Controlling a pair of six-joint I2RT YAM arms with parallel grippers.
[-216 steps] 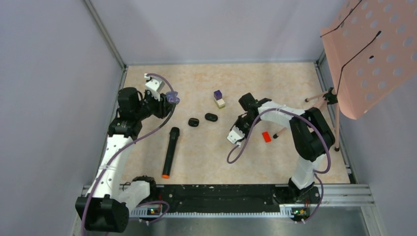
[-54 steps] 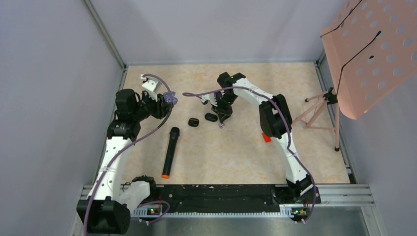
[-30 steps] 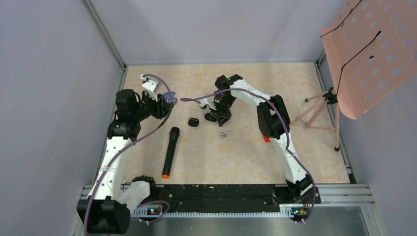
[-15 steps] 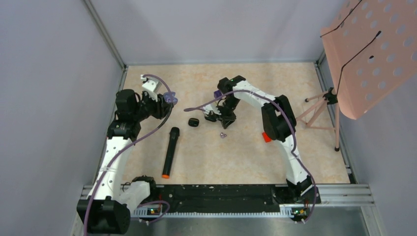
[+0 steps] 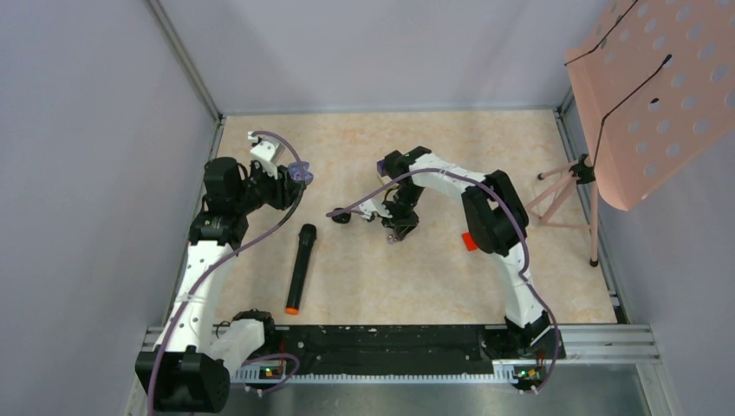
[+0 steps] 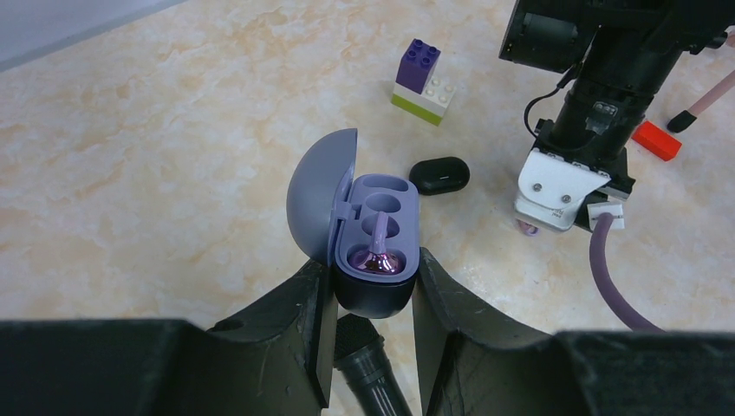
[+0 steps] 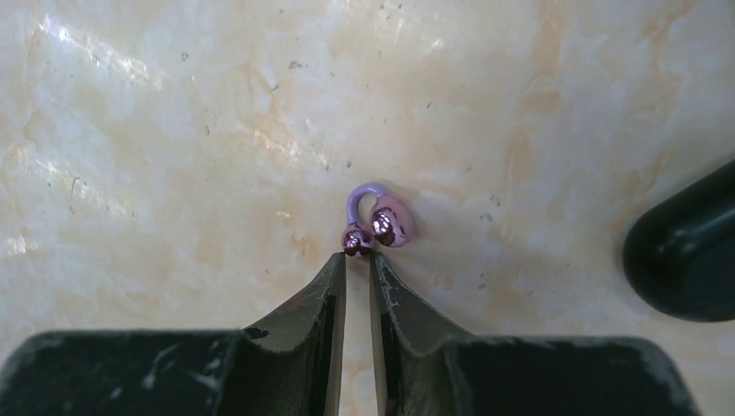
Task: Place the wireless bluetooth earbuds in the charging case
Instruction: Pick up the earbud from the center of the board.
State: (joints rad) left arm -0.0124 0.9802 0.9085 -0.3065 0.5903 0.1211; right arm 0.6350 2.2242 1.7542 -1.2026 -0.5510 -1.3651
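My right tool [image 7: 358, 260] stands nearly together, a slit apart, at the small metallic purple looped earbud [image 7: 382, 221] lying on the marbled beige worktop [image 7: 173, 130]. I cannot tell if it pinches the bead, and a tip-only hold could flick it away. My left tool [image 6: 373, 270] is clamped on the open lilac charging case [image 6: 328, 186], which has a second purple earbud [image 6: 379, 260] seated inside.

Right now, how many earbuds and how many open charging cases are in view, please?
earbuds: 2, one seated in the case, one loose on the table
open charging case: 1
Total: 3
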